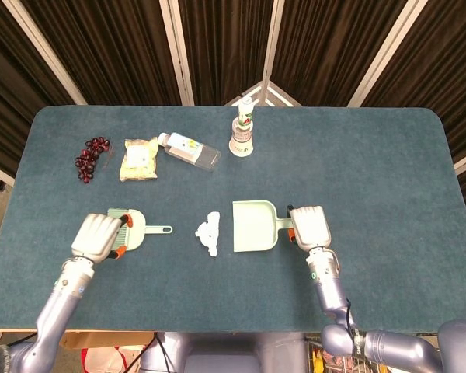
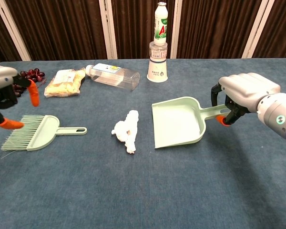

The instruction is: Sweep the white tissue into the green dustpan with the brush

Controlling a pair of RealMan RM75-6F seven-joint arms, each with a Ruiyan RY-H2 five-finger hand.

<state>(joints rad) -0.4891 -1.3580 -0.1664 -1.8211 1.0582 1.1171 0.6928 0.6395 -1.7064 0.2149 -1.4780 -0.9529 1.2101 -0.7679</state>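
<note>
My right hand [image 2: 243, 95] grips the green dustpan [image 2: 177, 122] by its handle just beside the white tissue [image 2: 126, 130], so I should lower my empty, spread left hand [image 1: 99, 237] squarely onto the brush [image 2: 35, 133].

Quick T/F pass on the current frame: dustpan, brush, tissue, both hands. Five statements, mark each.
1. The right robot hand grips the green dustpan by its handle. True.
2. The white tissue lies inside the dustpan. False: it lies on the table between the brush and the dustpan.
3. The left robot hand has lifted the brush. False: the brush lies flat on the table, with the hand above its bristle end.
4. The small bottle stands upright on the paper cup. True.
5. The grapes lie right of the dustpan. False: far left.
</note>
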